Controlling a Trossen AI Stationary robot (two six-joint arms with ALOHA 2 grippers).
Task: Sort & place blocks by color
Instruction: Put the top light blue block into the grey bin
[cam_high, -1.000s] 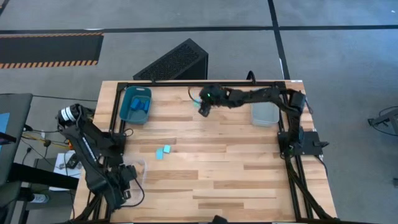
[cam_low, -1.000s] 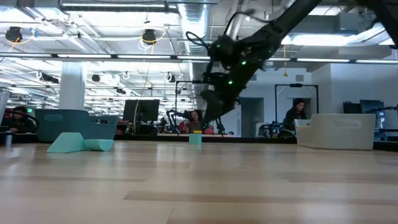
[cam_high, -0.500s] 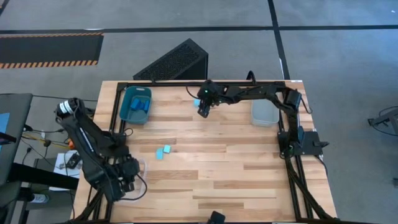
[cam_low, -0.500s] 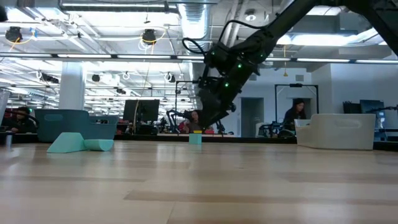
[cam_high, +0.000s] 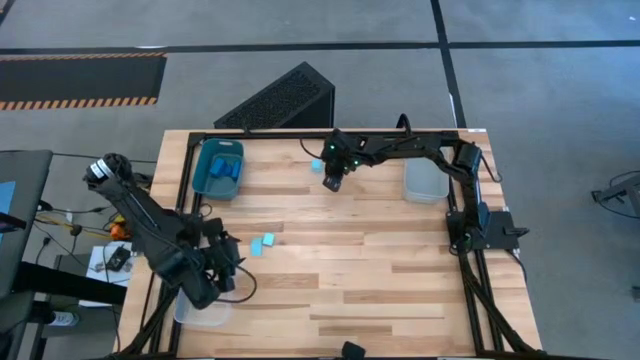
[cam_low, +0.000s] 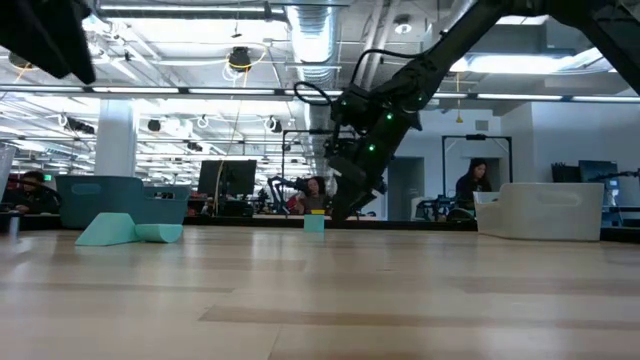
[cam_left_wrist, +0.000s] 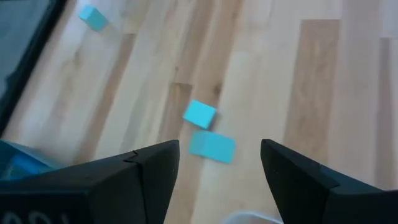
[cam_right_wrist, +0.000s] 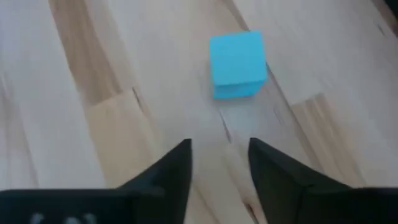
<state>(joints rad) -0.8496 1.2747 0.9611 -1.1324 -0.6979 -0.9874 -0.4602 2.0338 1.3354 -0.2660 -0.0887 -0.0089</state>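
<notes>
My right gripper, fingers parted and empty, hovers beside a turquoise cube, upper centre of frame. Next, I judge: centre over it, descend, close.

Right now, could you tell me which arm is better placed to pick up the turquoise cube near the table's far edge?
Right. The right gripper hangs open just beside the cube, which shows in its wrist view. The left gripper is far off, by the two turquoise blocks mid-table.
</notes>
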